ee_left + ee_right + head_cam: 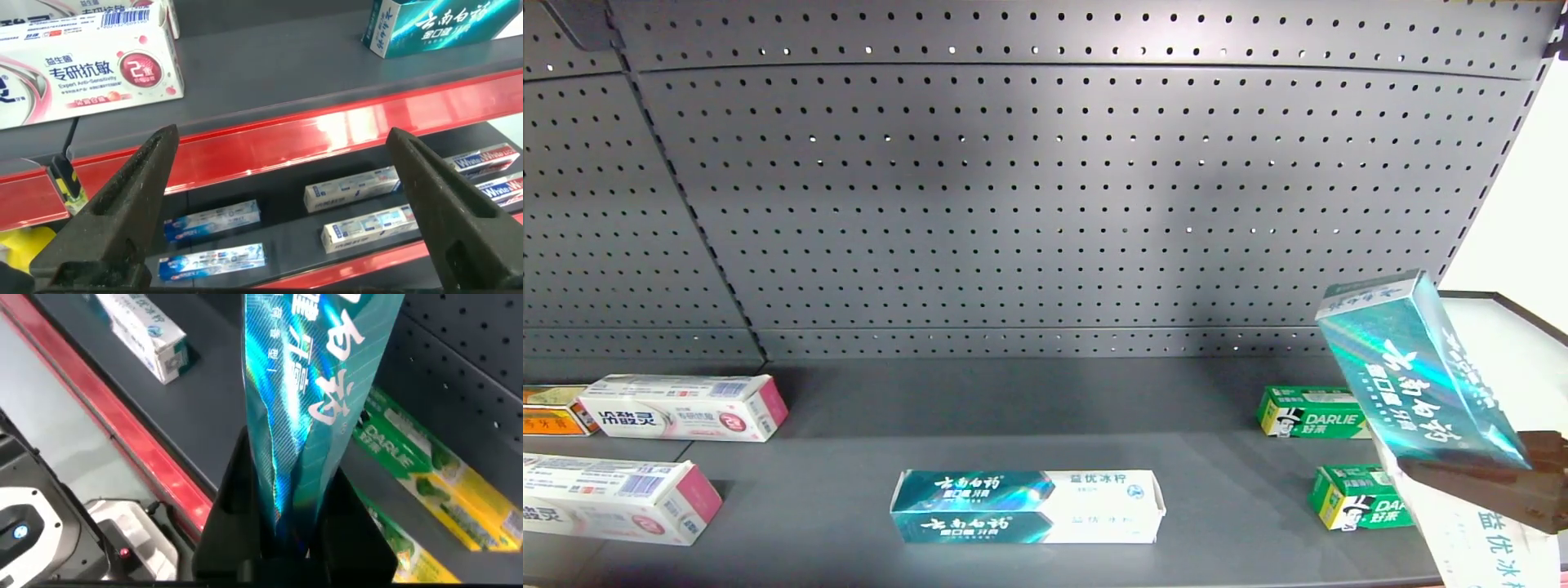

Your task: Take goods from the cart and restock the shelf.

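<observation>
Two green boxes [1311, 412] lie at the right of the shelf [1045, 408] in the head view, one farther back, one nearer. In front of them my right gripper [1429, 474] holds the teal toothpaste box [1417, 367] tilted in the air over the shelf's right end, its top leaning far and left. A teal-and-white box [1027, 506] lies flat near the front edge at the centre. Pink-and-white boxes [686, 407] lie at the left, with an orange box [547, 410] touching the farther one

From my left wrist, my left gripper [286, 220] has its fingers [122, 220] spread wide apart, just before the shelf's red edge strip [286, 131]. Between them blue-and-white boxes [359, 188] show on a lower shelf [286, 192]

From my right wrist, my right fingers [233, 498] pinch the teal toothpaste box [319, 392] around its middle, one on either side, with the green boxes [409, 457] lying on the shelf beyond it
</observation>
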Available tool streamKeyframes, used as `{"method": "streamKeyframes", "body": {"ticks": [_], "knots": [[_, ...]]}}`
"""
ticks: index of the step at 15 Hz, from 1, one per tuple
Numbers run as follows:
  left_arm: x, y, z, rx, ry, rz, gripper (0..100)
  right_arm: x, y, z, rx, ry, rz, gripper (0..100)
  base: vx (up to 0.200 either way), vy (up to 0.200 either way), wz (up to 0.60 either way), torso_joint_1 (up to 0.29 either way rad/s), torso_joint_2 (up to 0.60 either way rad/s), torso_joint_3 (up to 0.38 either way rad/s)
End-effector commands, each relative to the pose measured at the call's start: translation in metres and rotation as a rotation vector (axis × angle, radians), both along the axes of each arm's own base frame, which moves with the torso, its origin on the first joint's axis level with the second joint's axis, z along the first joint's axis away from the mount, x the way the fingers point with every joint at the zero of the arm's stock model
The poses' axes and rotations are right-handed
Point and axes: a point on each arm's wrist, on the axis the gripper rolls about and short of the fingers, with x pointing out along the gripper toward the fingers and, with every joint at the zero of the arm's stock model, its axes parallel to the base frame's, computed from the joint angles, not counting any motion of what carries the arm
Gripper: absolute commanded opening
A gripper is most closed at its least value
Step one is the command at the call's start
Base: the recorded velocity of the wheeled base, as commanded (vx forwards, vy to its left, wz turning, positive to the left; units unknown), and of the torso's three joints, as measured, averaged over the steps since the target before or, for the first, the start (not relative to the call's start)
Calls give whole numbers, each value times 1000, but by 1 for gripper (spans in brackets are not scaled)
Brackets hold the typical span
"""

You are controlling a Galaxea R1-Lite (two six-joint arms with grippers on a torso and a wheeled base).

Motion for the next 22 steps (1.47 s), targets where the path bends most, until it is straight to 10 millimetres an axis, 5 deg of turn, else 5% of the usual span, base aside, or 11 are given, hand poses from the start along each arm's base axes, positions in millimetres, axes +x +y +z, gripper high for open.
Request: {"method": "streamKeyframes", "body": {"ticks": [1,12,18,22], "knots": [[0,0,0,1,3,0,100,9,8,6,-25,-4,38,0,0,0,0,0,0,0],[0,0,0,1,3,0,100,51,48,16,-101,27,169,0,0,0,0,0,0,0],[0,0,0,1,3,0,100,60,53,22,-135,45,196,0,0,0,0,0,0,0],[0,0,0,1,3,0,100,60,52,9,-186,18,168,0,0,0,0,0,0,0]]}}
